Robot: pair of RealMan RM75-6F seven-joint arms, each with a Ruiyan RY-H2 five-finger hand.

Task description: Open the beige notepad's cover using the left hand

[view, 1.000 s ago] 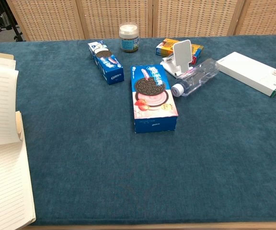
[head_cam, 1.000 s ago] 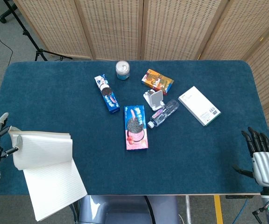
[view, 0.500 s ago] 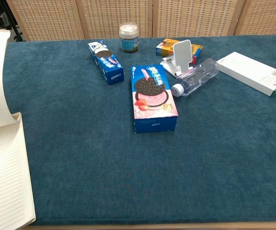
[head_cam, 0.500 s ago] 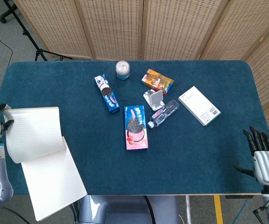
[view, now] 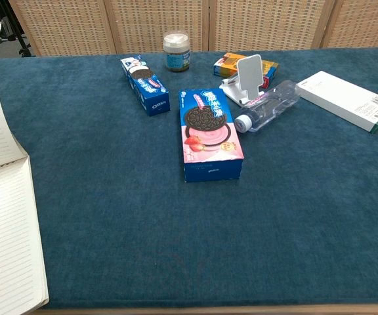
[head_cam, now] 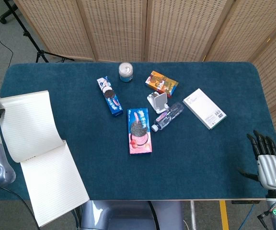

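OREO wordmark readable on blue cookie box (view: 144, 86), near table's far edge, left of centre. Pink cookie box (view: 210, 133) at table's middle shows cookie picture; lettering on top too blurred to read. White flat box (view: 348, 99) toward table's right edge carries small dark print on end label, illegible. Orange box (view: 231, 63) and jar (view: 176, 51) by far edge: print unreadable.
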